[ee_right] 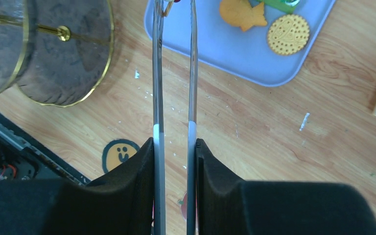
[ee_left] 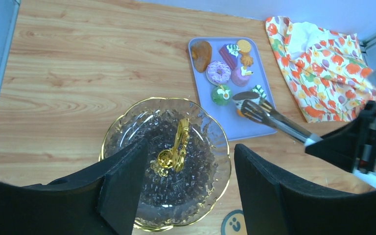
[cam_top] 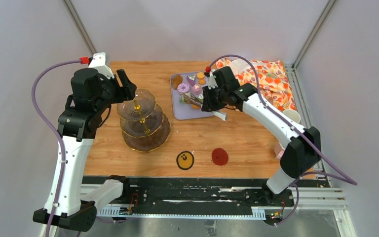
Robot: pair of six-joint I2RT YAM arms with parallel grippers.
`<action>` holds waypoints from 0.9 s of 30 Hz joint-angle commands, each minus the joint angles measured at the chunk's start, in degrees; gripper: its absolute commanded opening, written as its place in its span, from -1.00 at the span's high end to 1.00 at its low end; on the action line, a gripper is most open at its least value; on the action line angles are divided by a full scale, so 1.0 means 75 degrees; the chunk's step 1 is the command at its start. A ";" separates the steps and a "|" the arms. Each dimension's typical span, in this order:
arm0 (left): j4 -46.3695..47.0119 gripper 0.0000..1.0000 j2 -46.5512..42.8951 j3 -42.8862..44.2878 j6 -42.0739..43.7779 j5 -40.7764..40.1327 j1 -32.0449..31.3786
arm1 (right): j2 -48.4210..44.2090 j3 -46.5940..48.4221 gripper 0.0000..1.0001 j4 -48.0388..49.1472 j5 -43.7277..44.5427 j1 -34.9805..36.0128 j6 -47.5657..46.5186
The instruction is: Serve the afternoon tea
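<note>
The three-tier glass stand (cam_top: 143, 121) with its gold handle (ee_left: 178, 144) stands left of centre. My left gripper (cam_top: 124, 88) hovers over its top tier, open, with the handle showing between the fingers (ee_left: 127, 176) in the left wrist view. Toy pastries lie on the lilac tray (cam_top: 177, 112): a pink donut (ee_left: 219, 72), a green cake (ee_left: 221, 94), a fish biscuit (ee_right: 242, 12) and a round biscuit (ee_right: 287, 33). My right gripper (ee_right: 175, 144) is shut on the metal tongs (ee_right: 157, 73), squeezing their arms nearly parallel. The tong tips (ee_left: 252, 103) reach among the pastries; what they pinch I cannot tell.
A floral cloth (cam_top: 269, 79) lies at the back right. A white mug (cam_top: 292, 116) and a pink mug (cam_top: 279, 150), half hidden by the right arm, stand at the right edge. A yellow smiley coaster (cam_top: 185, 160) and a red coaster (cam_top: 220, 156) lie near the front.
</note>
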 commanded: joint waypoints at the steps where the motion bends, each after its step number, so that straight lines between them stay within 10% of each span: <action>1: -0.0002 -0.39 -0.0130 0.0421 0.0201 -0.0268 -0.0023 | -0.0983 -0.0095 0.99 -0.0102 -0.0059 0.0142 -0.0198; 27: 0.0118 -0.39 -0.0984 0.0794 -0.0216 -0.1311 -0.0023 | 0.0369 0.1840 0.97 0.0153 -0.0771 0.1901 -0.0647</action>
